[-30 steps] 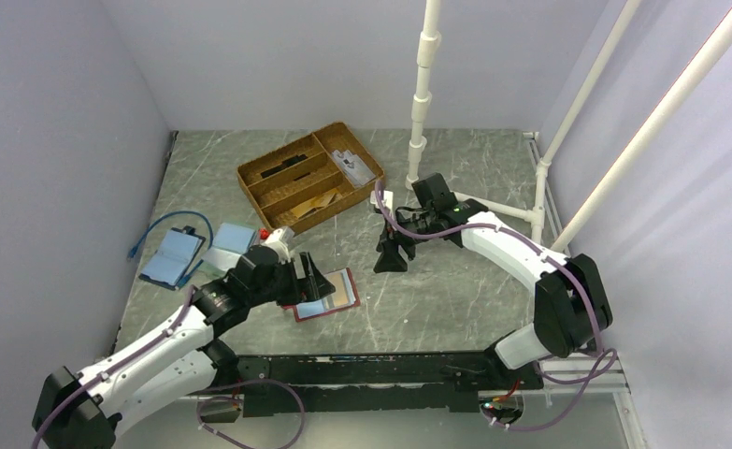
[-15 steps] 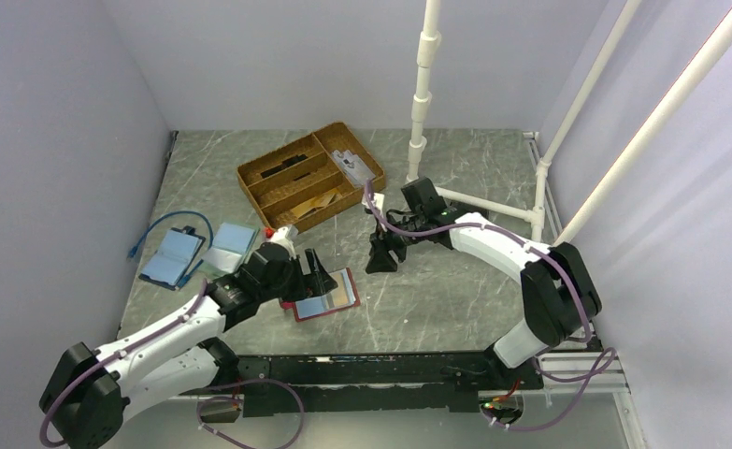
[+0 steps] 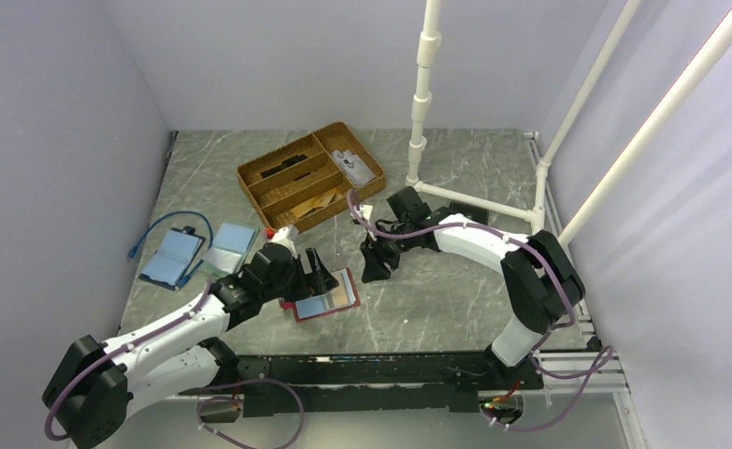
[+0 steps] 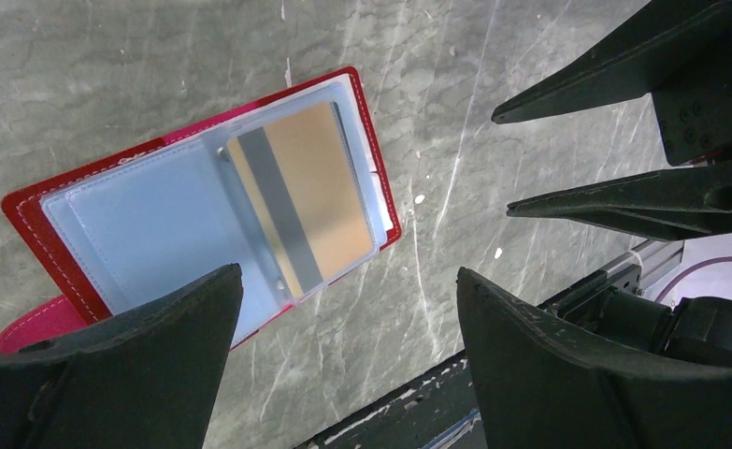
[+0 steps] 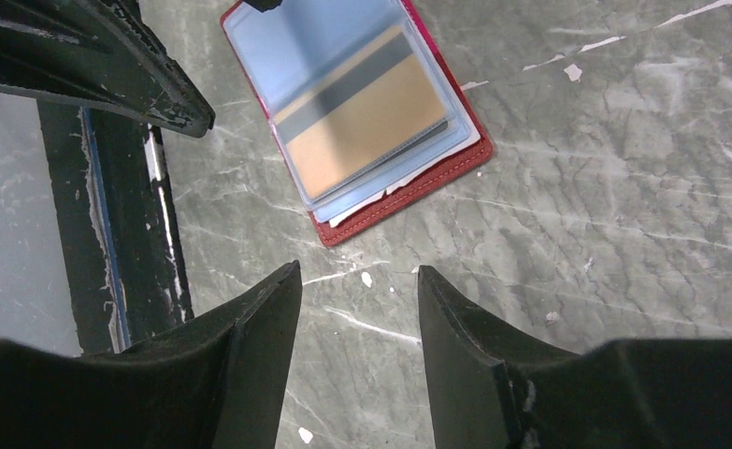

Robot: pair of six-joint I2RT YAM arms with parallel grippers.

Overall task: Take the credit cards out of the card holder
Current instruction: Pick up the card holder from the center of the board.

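Left jaws gaped wide and right jaws half open, empty, over the open card holder (image 3: 324, 295) by the worktop's (image 3: 437, 299) near edge.

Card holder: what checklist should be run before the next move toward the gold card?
1. Card holder lying open, pockets up: ok.
2. Gold card visible inside it: ok.
3. Left gripper open and empty: ok.
4. Right gripper open and empty: ok.
5. Holder pinned against sliding: cannot tell.
6. Card edge exposed enough to pinch: cannot tell.
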